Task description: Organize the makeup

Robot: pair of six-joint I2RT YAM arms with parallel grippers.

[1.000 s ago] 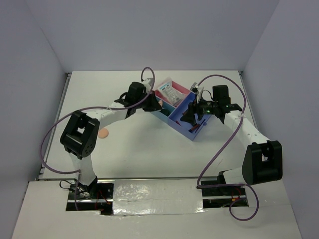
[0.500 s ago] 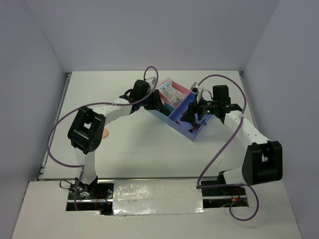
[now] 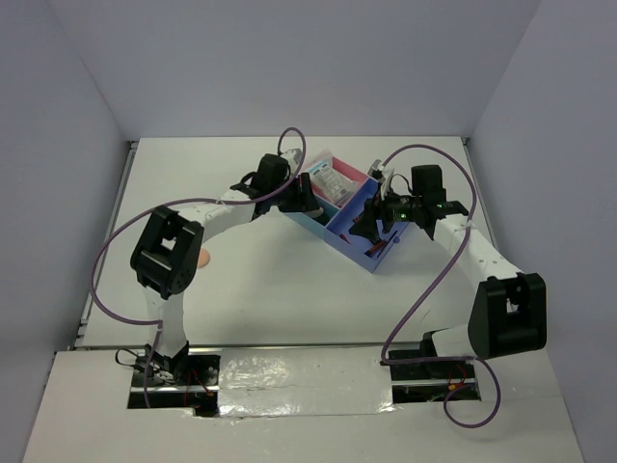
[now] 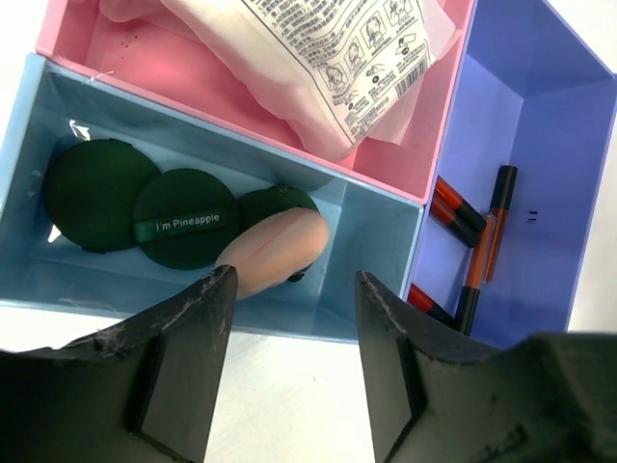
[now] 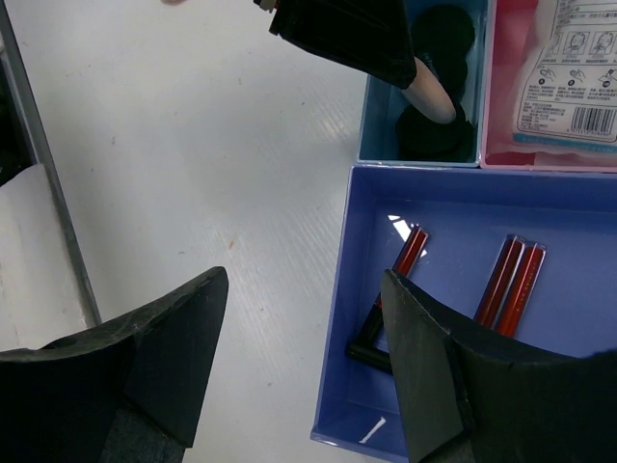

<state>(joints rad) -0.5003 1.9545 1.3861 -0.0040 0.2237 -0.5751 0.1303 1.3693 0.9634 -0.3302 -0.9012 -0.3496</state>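
Just beyond the left end effector (image 4: 294,299), spread wide and empty: tray (image 4: 540,106) with white packets (image 4: 328,58) in pink, green discs (image 4: 183,230) and peach disc (image 4: 278,251) in light blue. Below the right end effector (image 5: 304,289), likewise wide open and empty: red-and-black sticks (image 5: 516,280).

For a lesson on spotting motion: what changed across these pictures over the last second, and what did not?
The left gripper pushed a little farther over the tray's light-blue compartment, opened, and is now closing. The right gripper, the tray and the peach disc on the table stayed put.
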